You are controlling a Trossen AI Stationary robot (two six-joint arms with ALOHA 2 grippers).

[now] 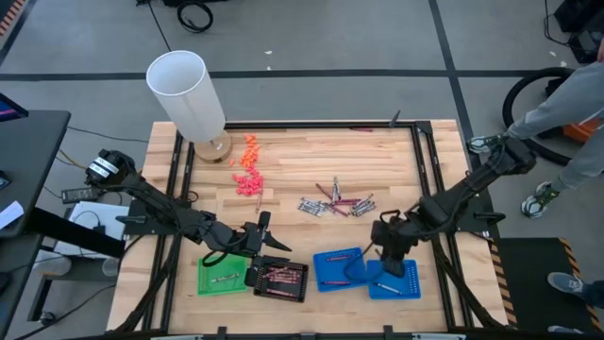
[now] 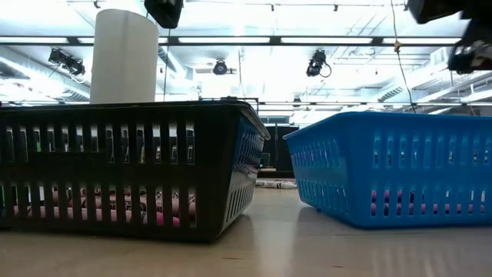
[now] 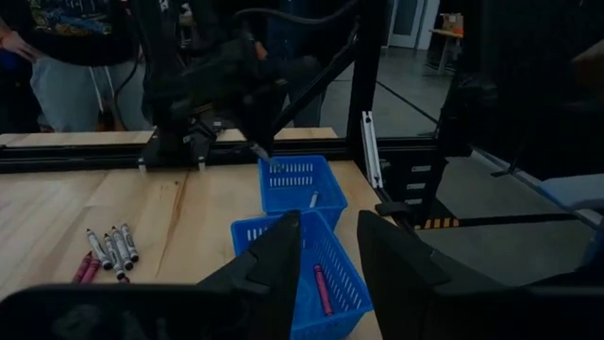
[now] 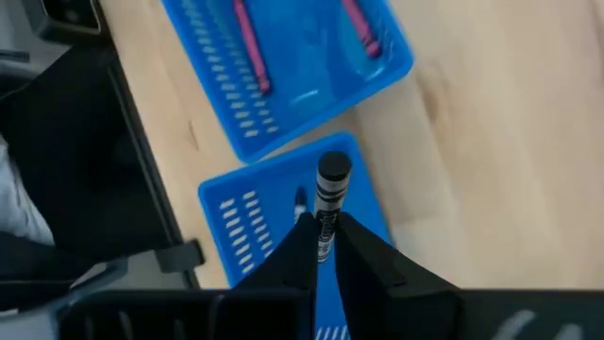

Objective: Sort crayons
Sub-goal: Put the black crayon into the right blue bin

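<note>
Loose crayons, red and silver-grey, lie in a heap mid-table. Along the near edge stand a green tray, a black tray and two blue trays. My right gripper hangs over the right-hand blue tray, shut on a silver-grey crayon. Pink crayons lie in the other blue tray. My left gripper hovers level above the black tray, open, with nothing between its fingers. My right gripper pinches the silver-grey crayon between its two fingers at the crayon's rear part. The fingers slant down from above and lie across the crayon. Its black-tipped free end sticks out from between the fingertips, clear above the blue tray.
A tall white cylinder stands at the far left of the table, with chunky orange and pink pieces beside it. A black frame borders the table. A person stands beyond the table's right edge.
</note>
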